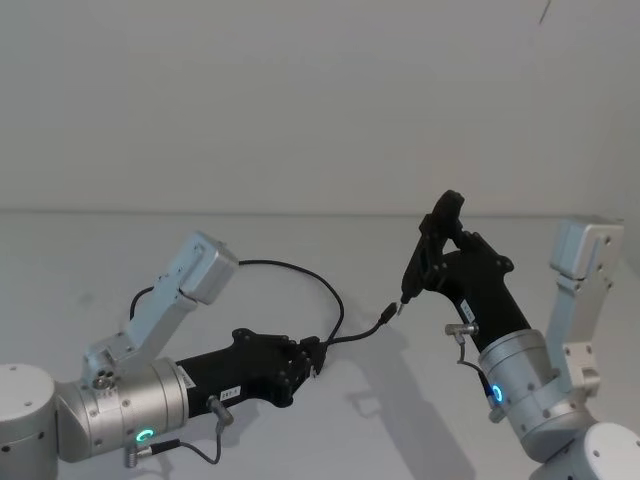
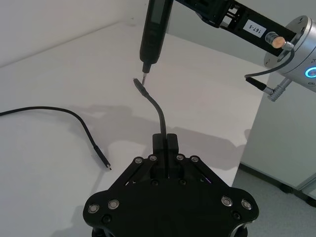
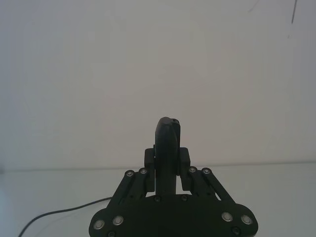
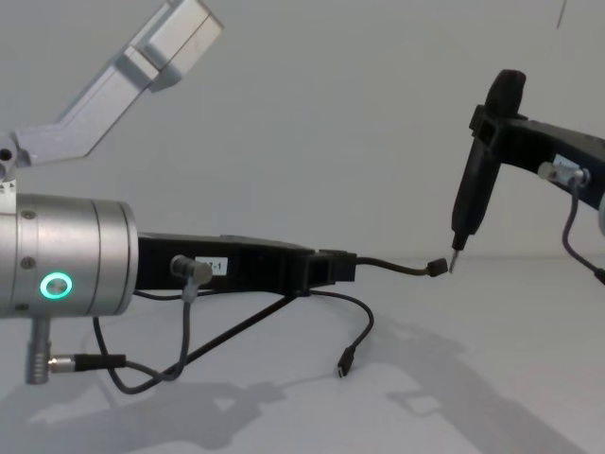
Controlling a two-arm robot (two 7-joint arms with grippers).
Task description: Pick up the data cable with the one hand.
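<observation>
The data cable (image 1: 322, 285) is a thin black cord. My left gripper (image 1: 310, 352), long, flat and black with a white label, is shut on it above the table. In the left wrist view one branch of the cable (image 2: 159, 111) rises from the left gripper (image 2: 165, 143) to a small plug (image 2: 139, 85). Another branch droops to a plug (image 4: 346, 364) hanging just above the table. My right gripper (image 1: 437, 240) is shut on a black metal-tipped tool (image 4: 471, 189), whose tip touches the raised plug (image 4: 437, 269).
The white table (image 1: 200, 250) carries the rest of the cable, looping back to the left (image 2: 44, 109). The table's right edge (image 2: 256, 123) drops to the floor close to the right arm. A plain white wall stands behind.
</observation>
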